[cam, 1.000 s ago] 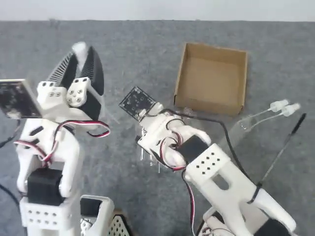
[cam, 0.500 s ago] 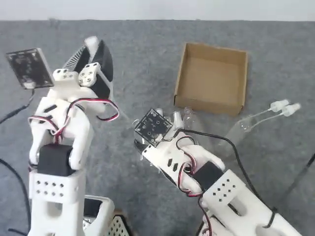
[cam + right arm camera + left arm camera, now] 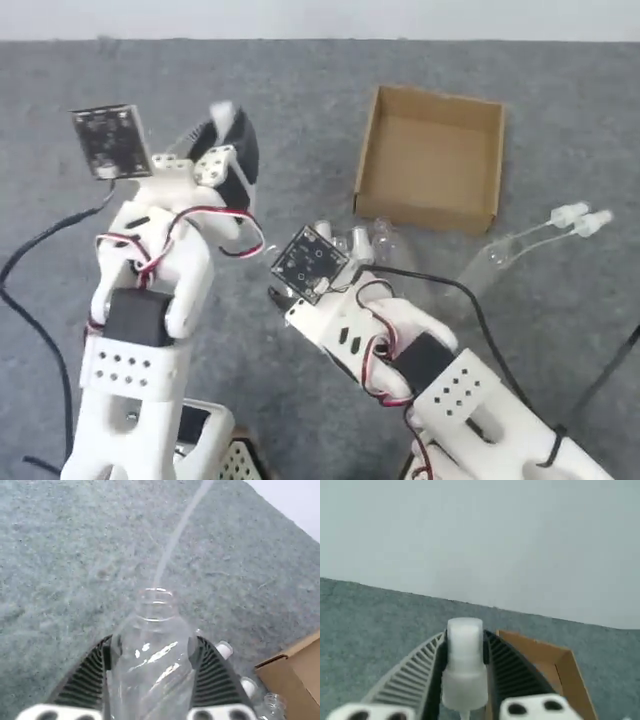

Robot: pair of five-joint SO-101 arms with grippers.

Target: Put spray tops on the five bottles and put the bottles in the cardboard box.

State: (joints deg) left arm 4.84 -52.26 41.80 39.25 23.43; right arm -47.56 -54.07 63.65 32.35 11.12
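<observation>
Left gripper clamped on spray top, right gripper clamped around uncapped bottle, cardboard box edge near.

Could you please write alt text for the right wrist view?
The right gripper clamps a clear, uncapped bottle over grey carpet. A thin tube slants toward its open neck; the corner of a cardboard box sits nearby.
</observation>
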